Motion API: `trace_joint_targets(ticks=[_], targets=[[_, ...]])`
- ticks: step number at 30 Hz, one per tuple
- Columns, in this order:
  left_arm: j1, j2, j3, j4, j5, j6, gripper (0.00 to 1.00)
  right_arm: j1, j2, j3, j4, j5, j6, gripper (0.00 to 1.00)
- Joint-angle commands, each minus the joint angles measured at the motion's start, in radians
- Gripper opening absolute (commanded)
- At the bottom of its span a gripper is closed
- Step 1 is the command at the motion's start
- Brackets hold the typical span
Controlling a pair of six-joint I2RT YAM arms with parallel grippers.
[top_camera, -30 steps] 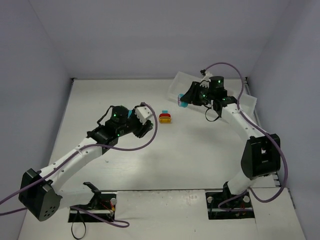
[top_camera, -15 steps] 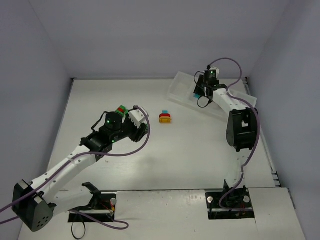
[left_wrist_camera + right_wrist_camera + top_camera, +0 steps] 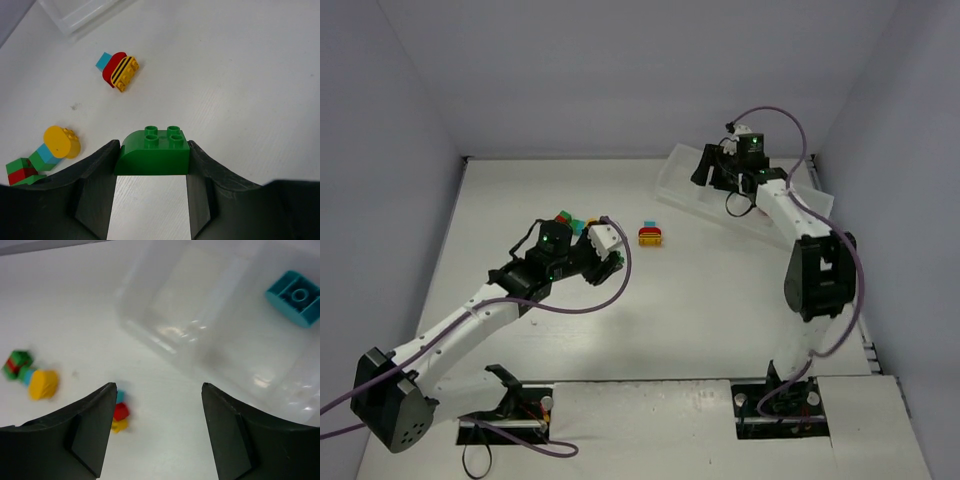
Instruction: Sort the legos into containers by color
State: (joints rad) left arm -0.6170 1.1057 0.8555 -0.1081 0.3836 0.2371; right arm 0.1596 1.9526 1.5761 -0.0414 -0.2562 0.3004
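White tabletop (image 3: pixel 250 75) bears two brick clusters (image 3: pixel 120 72); the left gripper (image 3: pixel 153 150) pinches a green brick (image 3: pixel 152 156) by its sides, evidently to hand it to the right gripper (image 3: pixel 159 387), which moves, fingers spread, away from a loose teal brick (image 3: pixel 294 297) in the tray.

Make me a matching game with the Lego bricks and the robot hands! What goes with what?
Things:
1 green brick
2 teal brick
3 red and yellow stack
4 right gripper

States:
A lying in the tray
B loose on the table
C open, holding nothing
D pinched in the left gripper

Pairs: 1-D, 2-A, 3-B, 4-C
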Motion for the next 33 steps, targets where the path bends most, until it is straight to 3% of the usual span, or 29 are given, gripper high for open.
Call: trace_joint_targets(ticks=[1, 6, 9, 17, 33], targets=[[-0.001, 0.000, 0.085, 0.067, 0.043, 0.068, 0.06, 0.050, -0.216, -0.074, 0.046, -0.349, -0.056, 0.65], [-0.003, 0.013, 0.099, 0.085, 0.067, 0.096, 0.06, 0.142, -0.375, -0.235, 0.049, -0.593, -0.049, 0.69], [-0.003, 0.022, 0.106, 0.088, 0.095, 0.107, 0.06, 0.225, -0.429, -0.286, 0.054, -0.647, -0.040, 0.72], [-0.004, 0.029, 0.129, 0.091, 0.129, 0.103, 0.06, 0.325, -0.501, -0.376, 0.117, -0.658, 0.014, 0.76], [-0.012, 0.052, 0.146, 0.091, 0.136, 0.108, 0.06, 0.423, -0.452, -0.349, 0.150, -0.667, 0.042, 0.80]])
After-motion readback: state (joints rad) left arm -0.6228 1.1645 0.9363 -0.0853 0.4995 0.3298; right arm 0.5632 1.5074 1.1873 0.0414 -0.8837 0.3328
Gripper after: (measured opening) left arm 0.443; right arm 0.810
